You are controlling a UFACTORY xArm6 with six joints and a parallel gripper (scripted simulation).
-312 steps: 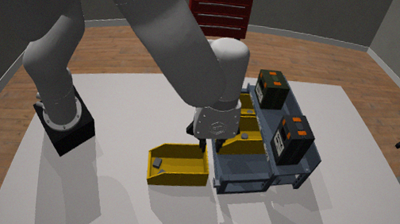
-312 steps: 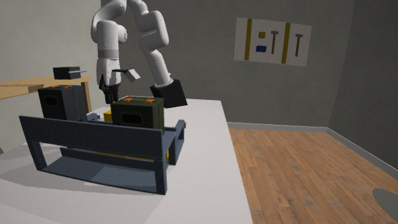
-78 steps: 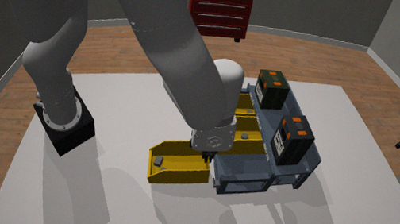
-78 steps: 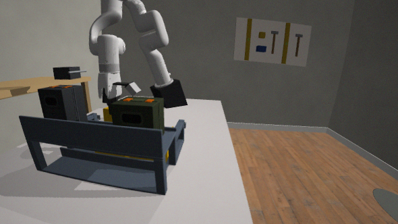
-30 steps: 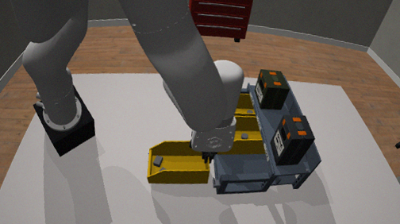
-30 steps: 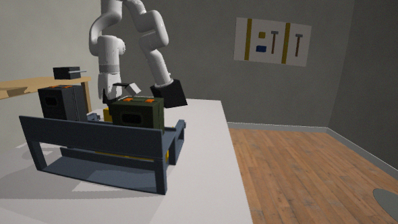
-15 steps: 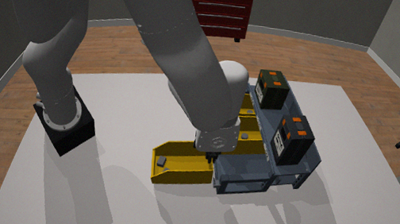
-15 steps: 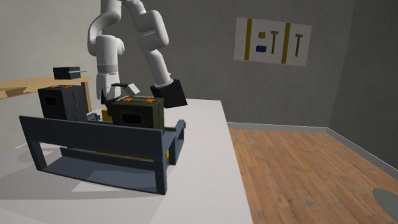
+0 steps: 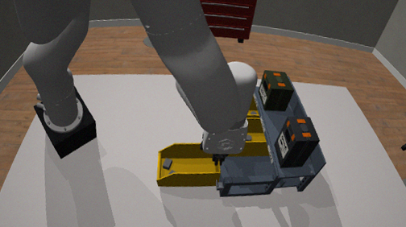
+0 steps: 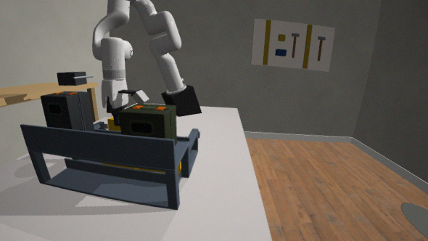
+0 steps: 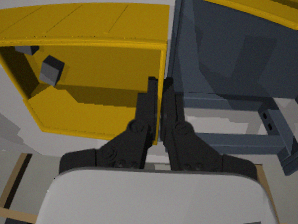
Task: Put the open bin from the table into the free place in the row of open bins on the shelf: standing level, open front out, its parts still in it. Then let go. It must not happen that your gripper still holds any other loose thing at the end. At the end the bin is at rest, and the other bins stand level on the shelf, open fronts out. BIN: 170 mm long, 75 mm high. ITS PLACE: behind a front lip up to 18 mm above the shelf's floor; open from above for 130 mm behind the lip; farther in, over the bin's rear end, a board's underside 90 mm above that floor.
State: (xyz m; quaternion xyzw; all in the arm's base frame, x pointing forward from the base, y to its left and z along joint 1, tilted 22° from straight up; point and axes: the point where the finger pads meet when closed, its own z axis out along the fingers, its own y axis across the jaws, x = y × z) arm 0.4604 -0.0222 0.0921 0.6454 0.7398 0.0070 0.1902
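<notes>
The yellow open bin (image 9: 187,168) (image 11: 100,99) lies in front of the blue-grey shelf (image 9: 249,178) (image 10: 101,146) (image 11: 220,70). Its open front points away from the shelf and its rear wall is at the shelf's front lip. Small grey parts (image 9: 167,163) (image 11: 52,70) lie inside it. My gripper (image 9: 219,159) (image 11: 159,91) comes down from above and is shut on the bin's thin rear wall. I cannot tell whether the bin rests on the table or hangs just above it. The free place (image 9: 244,170) is right behind the bin. Other yellow bins (image 9: 256,137) stand in the row beside the free place.
A black box (image 9: 297,142) (image 10: 62,109) and a dark green box (image 9: 276,89) (image 10: 149,123) stand on the shelf's upper board. My arm's black base (image 9: 72,132) stands at the table's left. A red cabinet (image 9: 227,6) stands beyond the table.
</notes>
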